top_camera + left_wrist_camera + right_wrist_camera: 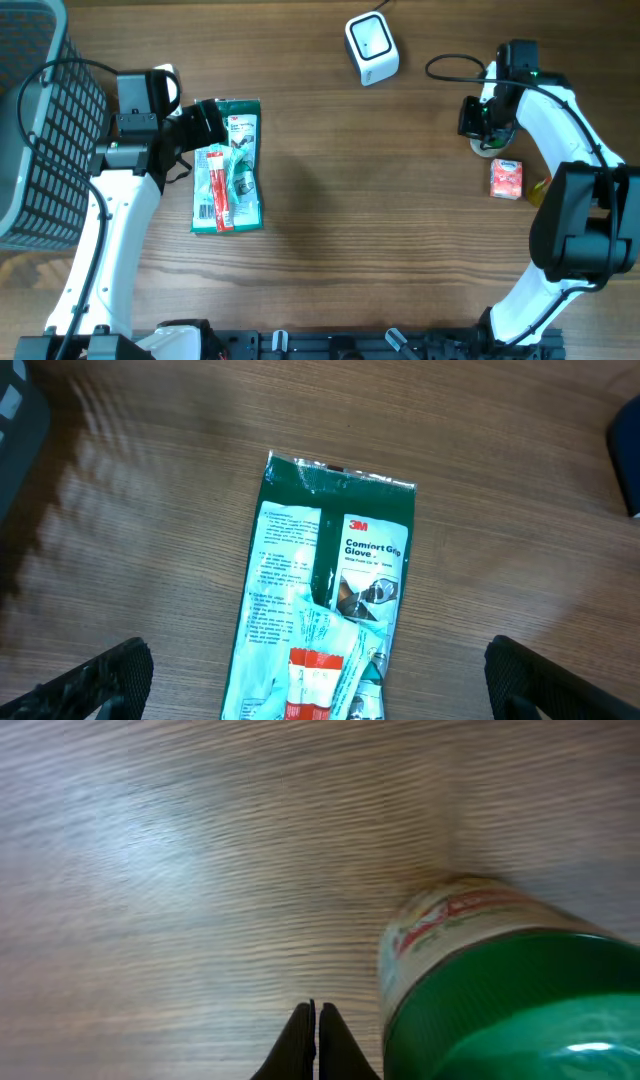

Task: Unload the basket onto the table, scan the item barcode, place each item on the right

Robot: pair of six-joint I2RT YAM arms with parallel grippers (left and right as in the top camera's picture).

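A green 3M glove packet [240, 150] lies flat on the wooden table with a red and white tube pack [217, 190] on top of it. My left gripper [203, 128] hovers over the packet's far end, open. In the left wrist view the glove packet [330, 560] and red pack [315, 680] lie between the wide-apart fingers of my left gripper [320, 682]. The white barcode scanner [371, 47] stands at the back centre. My right gripper [481, 122] is shut on nothing. In the right wrist view it [316, 1016] is just left of a green-lidded jar [500, 990].
A dark wire basket [40, 130] fills the far left. A small red box [506, 178] and a yellow object [540, 190] lie near the right arm. A black cable [450, 65] loops behind the right gripper.
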